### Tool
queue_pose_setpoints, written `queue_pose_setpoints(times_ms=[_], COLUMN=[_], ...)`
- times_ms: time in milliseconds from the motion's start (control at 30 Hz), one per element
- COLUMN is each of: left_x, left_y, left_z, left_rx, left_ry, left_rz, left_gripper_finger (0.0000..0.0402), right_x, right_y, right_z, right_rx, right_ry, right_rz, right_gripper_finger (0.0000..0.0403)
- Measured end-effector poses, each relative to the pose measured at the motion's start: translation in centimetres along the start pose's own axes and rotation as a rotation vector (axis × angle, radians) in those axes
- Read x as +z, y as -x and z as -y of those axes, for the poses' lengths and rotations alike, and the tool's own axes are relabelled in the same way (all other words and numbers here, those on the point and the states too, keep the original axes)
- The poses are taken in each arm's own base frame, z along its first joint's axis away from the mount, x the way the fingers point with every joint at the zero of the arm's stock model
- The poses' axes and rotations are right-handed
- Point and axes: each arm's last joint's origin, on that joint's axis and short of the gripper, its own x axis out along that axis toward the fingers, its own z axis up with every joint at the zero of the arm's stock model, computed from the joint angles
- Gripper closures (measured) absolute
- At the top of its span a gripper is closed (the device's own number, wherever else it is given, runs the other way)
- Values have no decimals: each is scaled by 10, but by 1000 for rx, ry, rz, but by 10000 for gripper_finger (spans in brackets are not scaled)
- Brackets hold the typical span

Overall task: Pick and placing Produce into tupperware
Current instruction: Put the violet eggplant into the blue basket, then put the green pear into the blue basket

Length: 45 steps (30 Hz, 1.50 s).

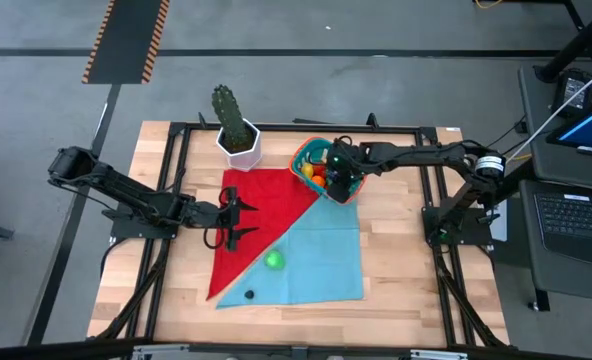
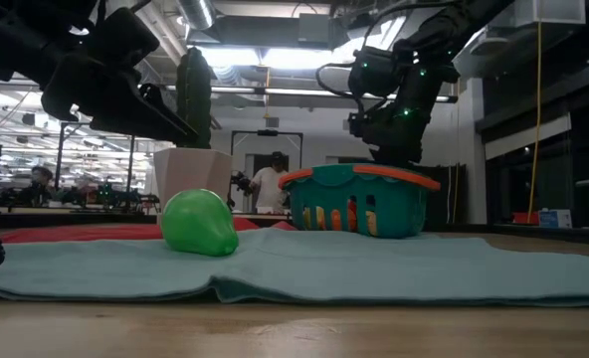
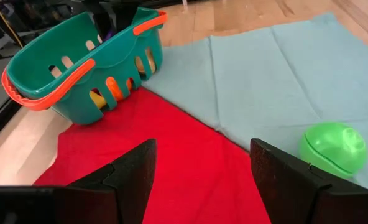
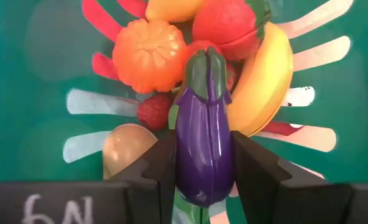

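Right pincer (image 4: 202, 168) is over the tupperware (image 1: 306, 153), clamped on a purple eggplant (image 4: 201, 134), one finger (image 4: 153, 165) on each flank, stem end pointing down into the tub. Below it in the tub: an orange pumpkin-like piece (image 4: 150, 55), a red piece with a green cap (image 4: 229, 23), a banana (image 4: 265, 78), a small raspberry (image 4: 153, 111) and a tan round piece (image 4: 125, 148), all piled together. Tub sits at the far edge of the red cloth (image 1: 261, 205) where it meets the light blue cloth (image 1: 321, 262), just right of the white pot with the cactus (image 1: 235, 128). Low view shows the right arm's wrist directly above the tub's orange rim (image 2: 359, 175). Left pincer (image 1: 234, 222) hovers over the red cloth near the surface (image 1: 406, 290) centre-left, fingers (image 3: 131, 171) spread apart with nothing between them. Still out on the blue cloth: a green pear-like fruit (image 1: 275, 260), near the front, well apart from the tub, plus a small dark piece (image 1: 248, 295) at the cloth's front-left corner; can't tell what it is. A person (image 2: 271, 184) stands in the room beyond the surface.
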Motion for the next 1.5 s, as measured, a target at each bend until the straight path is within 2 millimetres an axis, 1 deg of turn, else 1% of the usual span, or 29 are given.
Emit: queue_pose_setpoints(times_ms=[100,133,300,400,467,600,700,767,833,900,933,1000,1133,1233,1333,1400,1500], left_x=[0,0,0,0,0,0,0,0,0,0,0,0,0,0,0,0,3], left_y=[0,0,0,0,0,0,0,0,0,0,0,0,0,0,0,0,1], left_z=[0,0,0,0,0,0,0,0,0,0,0,0,0,0,0,0,2], left_rx=[0,0,0,0,0,0,0,0,0,0,0,-1,-1,-1,-1,-1,-11], left_ry=[0,0,0,0,0,0,0,0,0,0,0,0,1,1,0,0,-2], left_rz=[0,0,0,0,0,0,0,0,0,0,0,1,1,2,2,2,10], left_gripper_finger=[154,154,154,154,154,154,154,154,154,154,154,154,154,154,154,154,154], right_x=[0,0,0,0,0,2,11,16,22,22,20,8,-26,-51,-72,-83,-95], right_y=[0,0,0,0,0,2,11,22,34,46,51,57,63,64,65,64,62], right_z=[0,0,0,0,0,0,2,3,3,4,3,0,-13,-28,-43,-53,-64], right_rx=[0,0,0,0,0,-1,-2,-4,0,1,-2,-28,-28,50,147,204,267], right_ry=[6,6,-10,-12,-12,-20,-43,-40,-24,-20,-18,-17,-59,-78,-61,-32,16], right_rz=[0,1,3,3,4,-4,-2,-7,34,84,113,156,301,430,574,647,728], right_gripper_finger=[272,264,198,170,162,158,156,156,156,156,156,156,156,155,155,155,155])
